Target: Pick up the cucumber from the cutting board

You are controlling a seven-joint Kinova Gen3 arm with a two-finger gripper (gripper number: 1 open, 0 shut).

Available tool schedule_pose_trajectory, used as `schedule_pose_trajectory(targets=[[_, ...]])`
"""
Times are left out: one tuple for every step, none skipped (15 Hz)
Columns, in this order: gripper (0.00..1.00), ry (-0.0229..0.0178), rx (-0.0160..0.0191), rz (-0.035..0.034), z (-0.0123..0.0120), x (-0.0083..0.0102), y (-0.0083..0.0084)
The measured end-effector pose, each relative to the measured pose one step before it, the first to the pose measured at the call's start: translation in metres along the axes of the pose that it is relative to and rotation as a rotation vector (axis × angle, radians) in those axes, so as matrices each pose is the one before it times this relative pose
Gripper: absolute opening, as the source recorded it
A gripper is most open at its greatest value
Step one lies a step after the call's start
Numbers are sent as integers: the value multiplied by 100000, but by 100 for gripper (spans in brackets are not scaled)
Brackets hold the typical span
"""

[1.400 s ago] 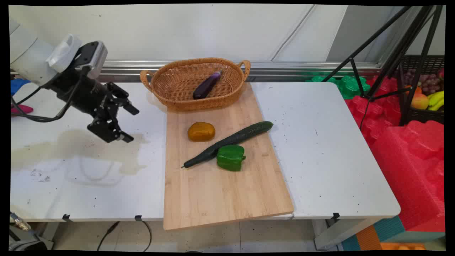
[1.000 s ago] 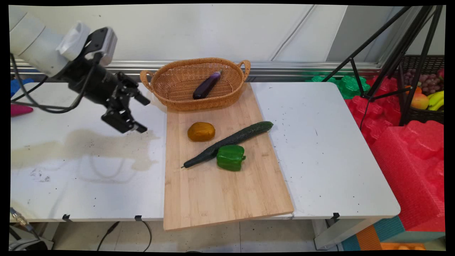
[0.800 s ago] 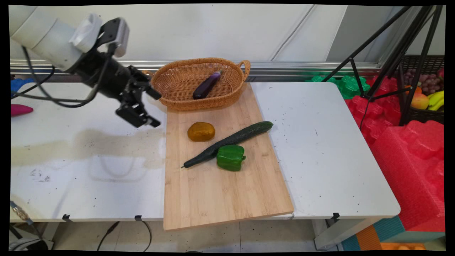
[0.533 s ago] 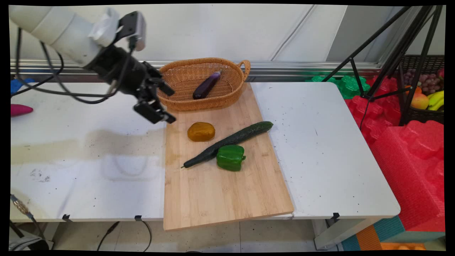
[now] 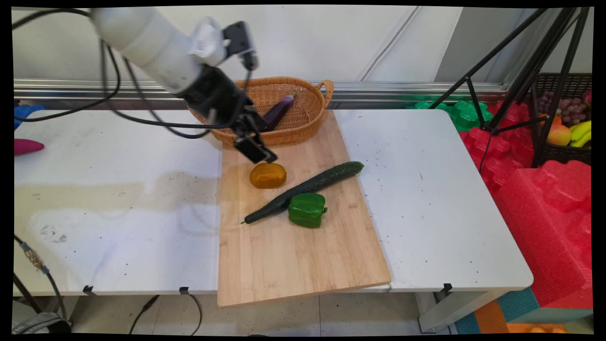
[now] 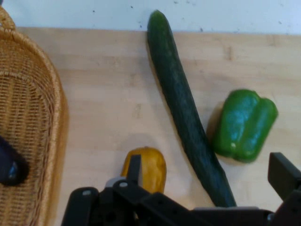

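I am hovering my end effector [image 5: 265, 142] over the upper part of the wooden board [image 5: 293, 255], just left of the frame's centre in the main view. Its jaws are standing wide apart and holding nothing. The nearest thing is the yellow-orange vegetable [image 5: 268, 175], lying just below my lower finger; in the hand view it is peeking out from behind one finger [image 6: 135, 165] at the bottom of the frame.

I am judging the risks from how tightly things are lying. The wicker basket [image 5: 303, 128] is sitting right behind me in the upper centre with an eggplant [image 5: 277, 111] inside it, and my upper finger is overlapping its near wall in the main view, so a tilt could be catching the weave and dragging the basket. The cucumber [image 5: 303, 189] is lying diagonally just right of the yellow-orange vegetable and touching the green pepper [image 5: 307, 209], so a wide finger coming down on that side could be nudging the cucumber and rolling both. The yellow-orange vegetable looks rounded and glossy, so it could be slipping sideways under an off-centre pinch. My black cables [image 5: 156, 121] are hanging low over the white surface [image 5: 426, 189] at the left.
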Motion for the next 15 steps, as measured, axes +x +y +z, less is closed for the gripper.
schedule_pose_trajectory(targets=[[100,-816,584,-1331,1144,810,94],[100,-678,444,-1157,1064,718,73],[100,-514,268,-727,702,436,55],[100,-781,412,-1011,1101,642,68],[100,-587,195,-607,742,403,57],[100,-976,408,-1142,1317,662,80],[100,-912,267,-891,1147,537,84],[100,-1062,274,-889,1316,594,104],[100,-932,328,-720,1102,451,92],[100,-1099,339,-793,1230,444,98],[100,-1141,448,-727,1163,374,70],[100,-1028,380,-593,1004,296,61],[100,-649,242,-334,623,187,39],[100,-920,312,-389,944,278,43],[100,-585,185,-269,583,163,32]])
